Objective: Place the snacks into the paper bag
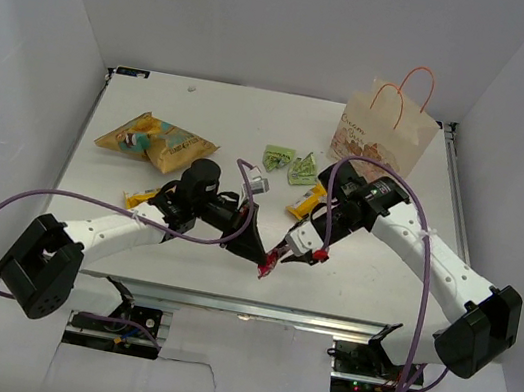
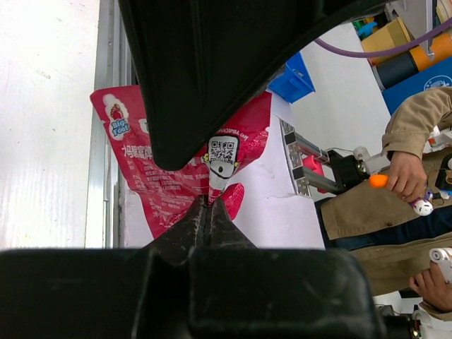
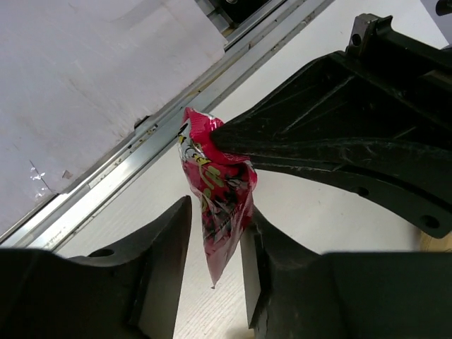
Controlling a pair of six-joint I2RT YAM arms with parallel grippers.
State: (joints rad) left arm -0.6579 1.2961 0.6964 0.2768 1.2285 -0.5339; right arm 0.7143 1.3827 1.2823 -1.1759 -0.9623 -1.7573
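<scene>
At the lower centre of the top view, above the near part of the bench, the pink-red packet hung in the air. It was a glossy, crinkled foil pouch, well apart from the paper bag at the upper right. The left fingers, matte black and wedge-shaped, were pressed together on one edge of the pouch. In the left wrist view the packet showed a white QR code, rows of small white Chinese script and a blue badge that seemed to read "Big Foot" beside a strawberry picture. In the right wrist view its long axis ran top to bottom — pinched end up, free end tapering to a point low in the frame. The right fingers stood apart, one on each side of the pouch's lower half; the one at frame right seemed to touch the foil, and the other showed a gap. The bag, of cream matte paper with thin orange loop handles, stood upright, its brown script too small to read.
</scene>
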